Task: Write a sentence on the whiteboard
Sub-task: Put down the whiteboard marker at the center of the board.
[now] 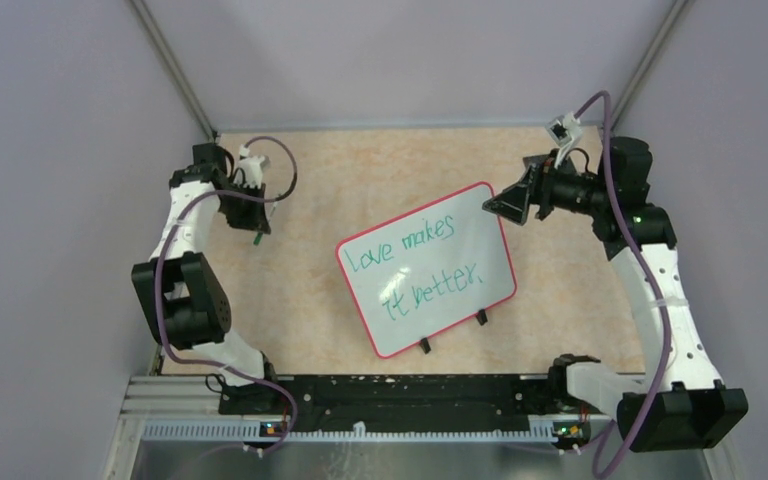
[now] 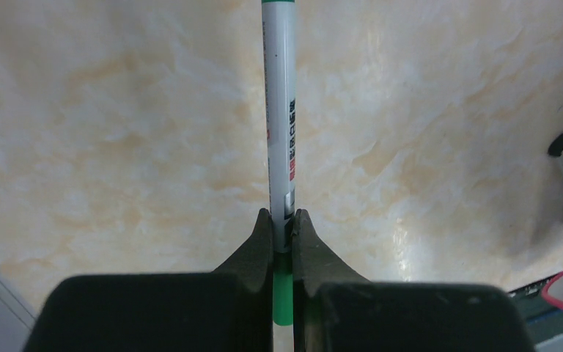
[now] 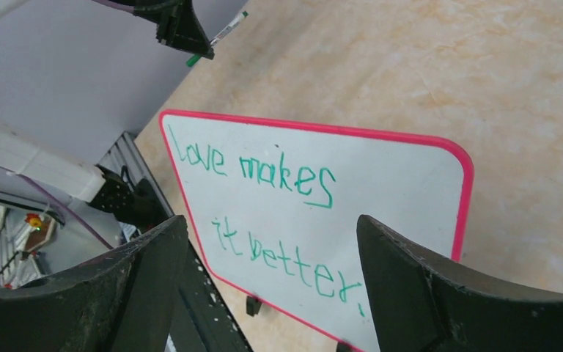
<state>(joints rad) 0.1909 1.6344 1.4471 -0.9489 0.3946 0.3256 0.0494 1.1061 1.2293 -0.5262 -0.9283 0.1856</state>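
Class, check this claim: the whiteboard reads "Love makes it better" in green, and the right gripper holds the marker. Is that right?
One slip: the marker is clamped in the left gripper, as the left wrist view shows. The right gripper stands open and empty. The whiteboard text is right.

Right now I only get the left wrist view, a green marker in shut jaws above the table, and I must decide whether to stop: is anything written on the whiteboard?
Observer: Yes, the whiteboard carries green handwriting: "Love makes it better."
Operator: Where is the right gripper?
Observer: The right gripper hangs open by the board's far right corner, holding nothing.
Operator: And my arm relative to the board?
Observer: The left gripper holds the marker off to the board's left, clear of the frame.
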